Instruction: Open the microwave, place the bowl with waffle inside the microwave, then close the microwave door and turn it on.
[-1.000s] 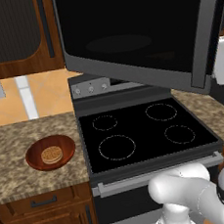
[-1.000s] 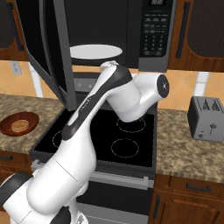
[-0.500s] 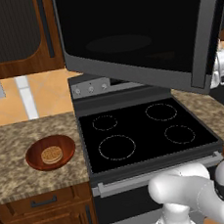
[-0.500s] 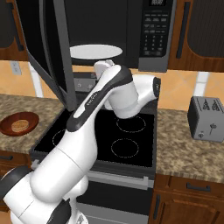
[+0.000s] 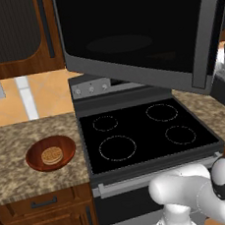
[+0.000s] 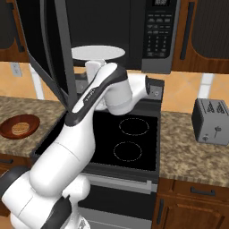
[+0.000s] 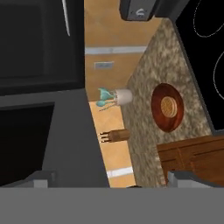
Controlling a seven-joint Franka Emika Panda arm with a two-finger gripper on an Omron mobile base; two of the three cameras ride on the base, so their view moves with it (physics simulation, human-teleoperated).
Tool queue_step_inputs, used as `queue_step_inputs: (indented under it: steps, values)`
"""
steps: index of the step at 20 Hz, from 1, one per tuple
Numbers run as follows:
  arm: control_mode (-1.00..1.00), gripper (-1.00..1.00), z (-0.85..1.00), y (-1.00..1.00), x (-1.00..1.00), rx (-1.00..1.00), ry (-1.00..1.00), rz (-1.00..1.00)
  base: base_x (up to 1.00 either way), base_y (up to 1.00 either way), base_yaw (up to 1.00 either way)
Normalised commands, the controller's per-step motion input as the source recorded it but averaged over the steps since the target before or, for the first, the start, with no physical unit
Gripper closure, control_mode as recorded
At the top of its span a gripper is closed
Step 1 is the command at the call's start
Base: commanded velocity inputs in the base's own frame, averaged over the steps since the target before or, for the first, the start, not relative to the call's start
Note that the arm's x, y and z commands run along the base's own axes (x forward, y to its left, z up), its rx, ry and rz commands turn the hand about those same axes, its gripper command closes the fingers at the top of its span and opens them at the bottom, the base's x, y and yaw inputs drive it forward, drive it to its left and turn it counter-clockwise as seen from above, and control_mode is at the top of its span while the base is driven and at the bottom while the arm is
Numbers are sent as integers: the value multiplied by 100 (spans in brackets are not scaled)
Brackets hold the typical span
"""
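Presently the microwave door (image 5: 140, 32) is seen swung wide over the stove (image 5: 141, 133), and the gripper's jaws are judged fully apart and empty. The bowl (image 5: 51, 153) sits on the granite counter (image 5: 22, 169) left of the stove, holding the waffle (image 5: 51, 155).

Risks, as judged:
- The open door hangs between arm and bowl; it could be struck during the reach.
- A shallow bowl gripped by its rim could tip and shed the waffle.

Counted: one microwave (image 6: 134, 31), one bowl, one waffle, four burner rings, one toaster (image 6: 210, 120).
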Motion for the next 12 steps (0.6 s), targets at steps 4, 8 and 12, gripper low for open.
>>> queue_step_inputs:
  steps: [4, 8, 12]
  values:
    - [-100, -100, 0, 56, -21, 5, 14, 12, 0, 0, 0]
    - [-100, -100, 0, 59, -27, 6, 7, 9, 0, 0, 0]
    - [-100, -100, 0, 67, -33, 7, 2, 7, 0, 0, 0]
